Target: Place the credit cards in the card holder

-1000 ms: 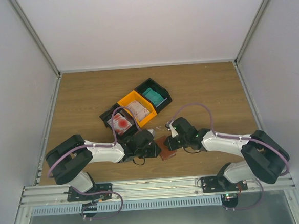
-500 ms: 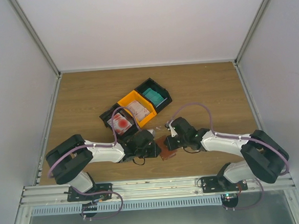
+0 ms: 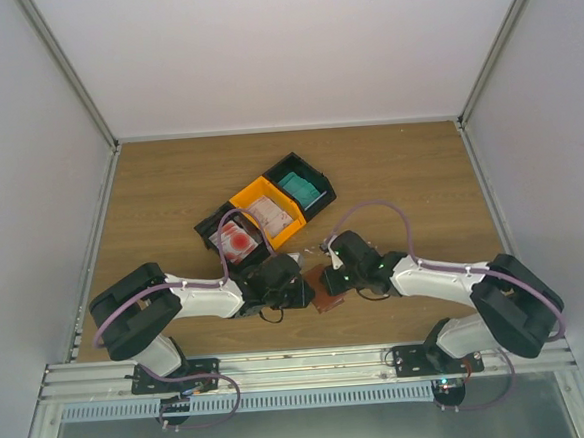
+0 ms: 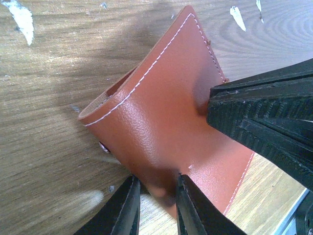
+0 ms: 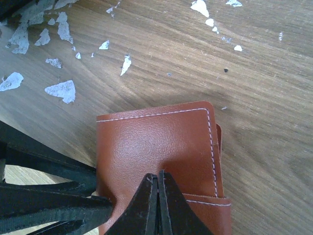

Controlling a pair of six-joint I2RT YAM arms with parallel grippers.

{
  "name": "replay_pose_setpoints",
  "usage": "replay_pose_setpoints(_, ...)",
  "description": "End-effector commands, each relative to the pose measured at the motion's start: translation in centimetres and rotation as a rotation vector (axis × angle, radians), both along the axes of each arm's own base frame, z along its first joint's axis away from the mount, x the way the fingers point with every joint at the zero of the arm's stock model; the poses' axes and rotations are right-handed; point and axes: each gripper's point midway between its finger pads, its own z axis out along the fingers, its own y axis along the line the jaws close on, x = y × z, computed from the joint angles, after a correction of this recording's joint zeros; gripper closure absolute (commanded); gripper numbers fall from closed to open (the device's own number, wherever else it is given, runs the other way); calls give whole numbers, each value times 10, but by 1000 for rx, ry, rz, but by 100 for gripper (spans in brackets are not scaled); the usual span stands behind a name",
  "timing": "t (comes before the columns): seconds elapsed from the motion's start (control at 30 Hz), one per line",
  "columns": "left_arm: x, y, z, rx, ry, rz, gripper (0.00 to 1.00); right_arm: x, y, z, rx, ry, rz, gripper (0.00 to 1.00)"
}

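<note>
The card holder (image 4: pixel 156 112) was found lying flat on the wooden table (image 3: pixel 170 187), near the front edge and between the two arms. In the overhead view it was located at 5 o'clock from the nearest bin. It was seen to be folded, reddish-brown with white stitching, and a small round stud (image 4: pixel 103 145) was noted at one edge.

The left gripper (image 4: pixel 155 183) was positioned at 9 o'clock of the holder in the overhead view. Its fingers were set narrow, with an edge of the holder caught between them.

The right gripper (image 5: pixel 157 175) was positioned at about 1 o'clock of the holder in the same view. Its fingers were closed tip to tip, and the tips were pressed onto the holder's upper face.

Three bins were ranged in a row running from 8 o'clock to 2 o'clock. Red-marked credit cards (image 3: pixel 239 243) were held in the near black bin (image 3: pixel 208 230), pale credit cards (image 3: pixel 270 216) in the orange bin (image 3: pixel 245 194), and teal credit cards (image 3: pixel 300 188) in the far black bin (image 3: pixel 286 165). No card was seen in either gripper.

White scraps (image 5: pixel 61 90) were scattered on the wood at 10 o'clock of the holder in the right wrist view.
</note>
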Motion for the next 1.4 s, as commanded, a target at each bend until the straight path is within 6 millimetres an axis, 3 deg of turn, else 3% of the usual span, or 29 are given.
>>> replay_pose_setpoints(0.0, -20, 26, -36, 129, 97, -3, 76, 4, -3, 8, -21, -31, -22, 99)
replay_pose_setpoints(0.5, -20, 26, -36, 129, 97, -2, 76, 7, -4, 3, -39, -35, -25, 99)
replay_pose_setpoints(1.0, -18, 24, -38, 133, 95, -9, 76, -10, 6, -8, 14, 29, 33, 100)
replay_pose_setpoints(1.37, -16, 24, -38, 136, 95, -2, 76, -35, -8, -35, -17, 97, 14, 100)
